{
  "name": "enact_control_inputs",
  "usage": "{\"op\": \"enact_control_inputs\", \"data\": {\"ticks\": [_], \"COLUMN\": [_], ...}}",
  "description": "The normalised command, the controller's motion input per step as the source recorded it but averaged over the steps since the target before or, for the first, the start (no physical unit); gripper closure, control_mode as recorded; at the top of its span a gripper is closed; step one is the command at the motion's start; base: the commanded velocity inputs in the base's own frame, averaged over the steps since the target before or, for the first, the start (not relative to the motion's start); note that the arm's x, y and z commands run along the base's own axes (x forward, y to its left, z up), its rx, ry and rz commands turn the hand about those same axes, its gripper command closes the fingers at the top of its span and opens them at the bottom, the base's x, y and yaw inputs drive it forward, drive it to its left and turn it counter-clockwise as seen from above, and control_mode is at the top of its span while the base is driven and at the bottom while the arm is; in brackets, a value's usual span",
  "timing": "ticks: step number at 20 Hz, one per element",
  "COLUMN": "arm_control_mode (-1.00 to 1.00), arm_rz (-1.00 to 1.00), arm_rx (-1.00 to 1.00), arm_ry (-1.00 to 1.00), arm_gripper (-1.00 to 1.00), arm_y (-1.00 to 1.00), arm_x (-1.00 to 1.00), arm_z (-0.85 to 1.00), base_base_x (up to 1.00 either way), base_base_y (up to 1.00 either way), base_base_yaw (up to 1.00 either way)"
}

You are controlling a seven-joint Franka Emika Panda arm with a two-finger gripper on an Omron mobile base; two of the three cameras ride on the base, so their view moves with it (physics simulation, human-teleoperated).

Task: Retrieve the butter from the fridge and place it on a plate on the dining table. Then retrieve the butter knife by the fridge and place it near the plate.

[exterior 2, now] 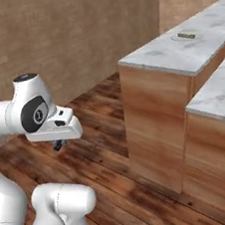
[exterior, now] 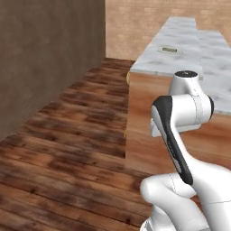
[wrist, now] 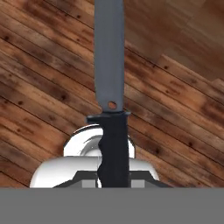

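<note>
Gripper (wrist: 113,177) at bottom centre of hand view, clamped on knife (wrist: 109,87) by its dark handle; grey blade runs straight up the frame, long axis in line with the hand, wood floor (wrist: 48,65) behind it.

Left base view: plate (exterior: 168,50) with butter (exterior: 169,49) on it sits upper right on the marble table (exterior: 180,40), well ahead of the arm, up-frame.

Right base view: gripper (exterior 2: 58,144) tucked under the hand at centre left, low, over floor. Plate (exterior 2: 185,36) upper right on the table, well apart. My read: knife must travel up and right to land beside it.
</note>
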Motion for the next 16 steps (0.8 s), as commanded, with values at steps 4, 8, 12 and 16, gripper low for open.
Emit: {"op": "enact_control_inputs", "data": {"ticks": [4,8,12,16], "arm_control_mode": [1.00,1.00,1.00,1.00], "arm_rz": [0.00,0.00,0.00,0.00], "arm_rx": [0.00,0.00,0.00,0.00], "arm_ry": [0.00,0.00,0.00,0.00], "arm_gripper": [1.00,1.00,1.00,1.00], "arm_y": [0.00,0.00,0.00,0.00], "arm_x": [0.00,0.00,0.00,0.00], "arm_z": [0.00,0.00,0.00,0.00], "base_base_x": [0.58,0.69,0.70,0.66], "base_base_y": [1.00,1.00,1.00,1.00], "base_base_yaw": [-0.47,-0.44,-0.40,-0.37]}}
